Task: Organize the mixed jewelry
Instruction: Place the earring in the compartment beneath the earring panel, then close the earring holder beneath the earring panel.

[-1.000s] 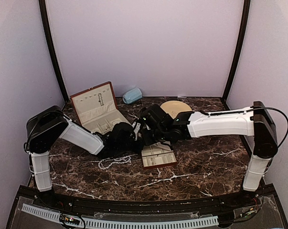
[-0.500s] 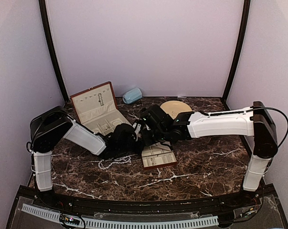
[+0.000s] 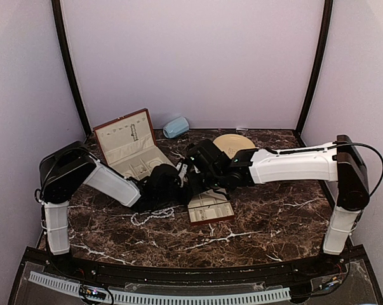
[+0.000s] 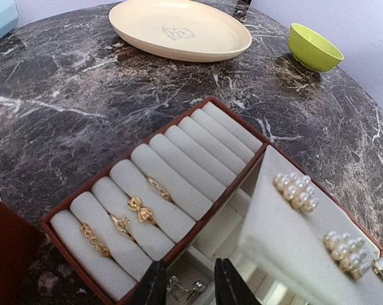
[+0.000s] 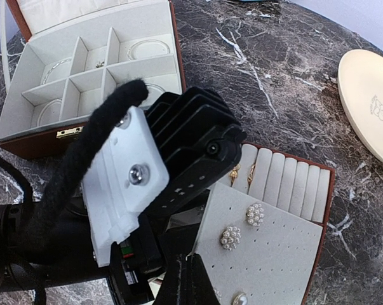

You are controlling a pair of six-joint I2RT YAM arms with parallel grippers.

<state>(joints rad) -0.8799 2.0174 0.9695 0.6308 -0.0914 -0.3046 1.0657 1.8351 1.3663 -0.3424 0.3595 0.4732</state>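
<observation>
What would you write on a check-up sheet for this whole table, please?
Surface: dark marble table, white veins.
Job's things: pearl strand loose on the table; gold rings in the slotted tray; pearl earrings on a tilted card.
Clutter: open box, cream plate, green bowl, pale blue object.
Claws: left claw slightly open above tiny silvery earrings; right claw shut at the card's edge.
Cables: black cable on the right arm.
Surroundings: lilac walls.
</observation>
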